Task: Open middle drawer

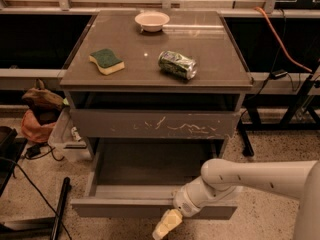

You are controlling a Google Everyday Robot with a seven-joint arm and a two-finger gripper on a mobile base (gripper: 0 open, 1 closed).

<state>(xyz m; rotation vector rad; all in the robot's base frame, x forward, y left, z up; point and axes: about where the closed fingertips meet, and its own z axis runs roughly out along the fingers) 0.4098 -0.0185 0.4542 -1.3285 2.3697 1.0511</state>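
Note:
The middle drawer (120,208) has a plain grey-brown front and stands pulled well out of the cabinet, its empty inside (150,166) showing. Above it sits the shut front with many white scratches (155,125). My gripper (165,226) has a yellowish tip. It hangs just below and in front of the drawer's front panel, right of its middle. My white arm (250,179) reaches in from the right. A third, narrow front is not in view.
On the cabinet top lie a green-and-yellow sponge (106,61), a crushed green can (177,64) and a white bowl (152,20). A brown-and-orange bag (37,114) and cables lie on the floor at left. A black pole (59,209) leans at lower left. An orange cable (280,36) runs at right.

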